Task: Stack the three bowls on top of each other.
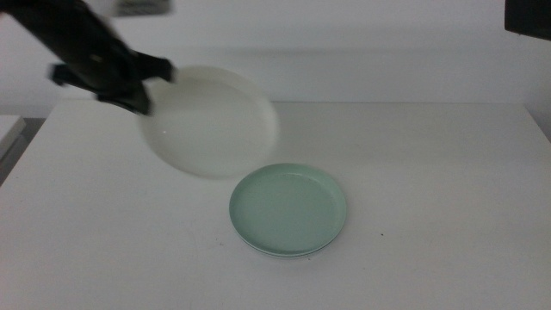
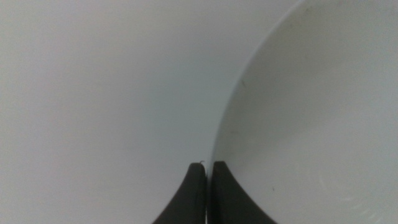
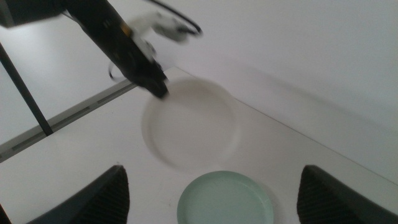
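I'm holding the left gripper [image 1: 148, 86] pinched shut on the rim of the white bowl [image 1: 211, 120], carrying it tilted in the air, up and to the left of the mint bowl [image 1: 289, 207], I judge so it can drop flat on that stack. The mint bowl is sitting mid-table [image 1: 448, 215] on another mint bowl, with open surface all round. The right gripper [image 3: 211, 193] is hanging back, jaws wide apart.
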`<move>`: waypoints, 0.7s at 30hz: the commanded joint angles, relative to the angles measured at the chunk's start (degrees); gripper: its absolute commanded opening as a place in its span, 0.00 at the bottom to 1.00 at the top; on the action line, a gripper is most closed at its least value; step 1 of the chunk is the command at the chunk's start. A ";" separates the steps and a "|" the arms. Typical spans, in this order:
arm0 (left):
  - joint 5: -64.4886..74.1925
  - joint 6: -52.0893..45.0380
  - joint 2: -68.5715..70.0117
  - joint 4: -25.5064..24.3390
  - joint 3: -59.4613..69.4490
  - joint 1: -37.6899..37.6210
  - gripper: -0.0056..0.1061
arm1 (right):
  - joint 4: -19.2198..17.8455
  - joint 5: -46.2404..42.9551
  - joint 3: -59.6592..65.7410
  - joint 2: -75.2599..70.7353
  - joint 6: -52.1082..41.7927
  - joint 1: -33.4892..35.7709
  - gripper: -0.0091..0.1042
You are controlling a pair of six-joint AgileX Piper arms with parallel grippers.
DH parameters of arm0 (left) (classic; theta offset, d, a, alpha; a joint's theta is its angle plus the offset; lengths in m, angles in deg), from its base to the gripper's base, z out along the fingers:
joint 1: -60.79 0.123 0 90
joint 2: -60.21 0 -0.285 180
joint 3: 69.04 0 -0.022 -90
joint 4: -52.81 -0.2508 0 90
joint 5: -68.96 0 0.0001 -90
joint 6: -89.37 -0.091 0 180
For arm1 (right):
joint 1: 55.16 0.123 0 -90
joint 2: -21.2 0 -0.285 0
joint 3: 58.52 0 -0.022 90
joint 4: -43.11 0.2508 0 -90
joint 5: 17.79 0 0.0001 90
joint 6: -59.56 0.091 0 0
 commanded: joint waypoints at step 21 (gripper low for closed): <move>-18.35 -0.95 -11.99 12.62 11.75 -11.27 0.04 | 0.19 -0.28 0.27 -0.20 -0.17 -0.22 0.90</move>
